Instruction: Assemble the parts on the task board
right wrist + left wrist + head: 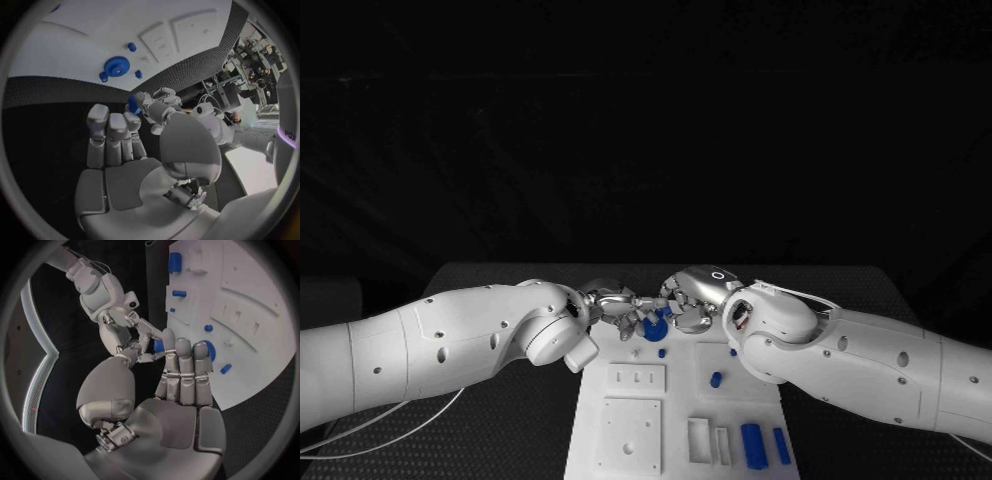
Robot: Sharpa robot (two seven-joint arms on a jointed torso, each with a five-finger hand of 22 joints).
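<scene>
The two robot hands meet fingertip to fingertip above the far end of the task board (678, 420), on the black worktop (495, 275). Between them is a small blue part (134, 104), pinched in the fingertips of the right robot hand. The left robot hand has its fingers straight and together beside the part; whether they also touch it cannot be told, since the fingers crowd each other there. The part's long axis is too hidden to read.

The coming move turns on what lies just under the hands: the blue gear (116, 65) already seated on the board, with small blue pegs (132, 46) close round it. The held part hangs almost straight above that gear, so the right robot hand, already gripping, probably needs only to lower it.
</scene>
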